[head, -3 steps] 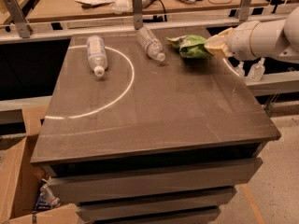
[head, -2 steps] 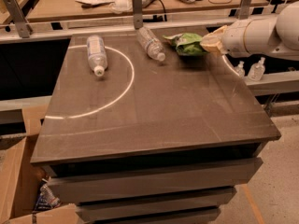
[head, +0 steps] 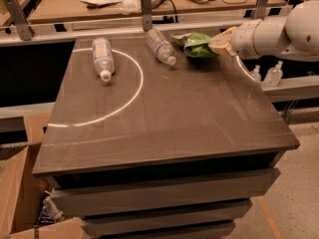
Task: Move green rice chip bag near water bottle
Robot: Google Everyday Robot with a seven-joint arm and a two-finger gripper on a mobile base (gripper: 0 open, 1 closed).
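Observation:
The green rice chip bag (head: 197,45) is a crumpled lime-green bag at the far edge of the dark table (head: 164,113), right of centre. My gripper (head: 218,44) comes in from the right on a white arm and is opening at the bag's right end. The water bottle (head: 160,47), clear and ribbed with a white cap, lies on its side just left of the bag, a small gap between them. The far side of the bag is hidden behind its own folds.
A paler, whitish bottle (head: 102,58) lies at the far left inside a white arc on the table. Two tiny pump bottles (head: 264,74) stand on a ledge to the right, under my arm. A cardboard box (head: 20,193) sits on the floor at the left. Cluttered benches run behind.
My gripper and the green bag have moved a little to the left, closer to the water bottle. The bottles have not moved.

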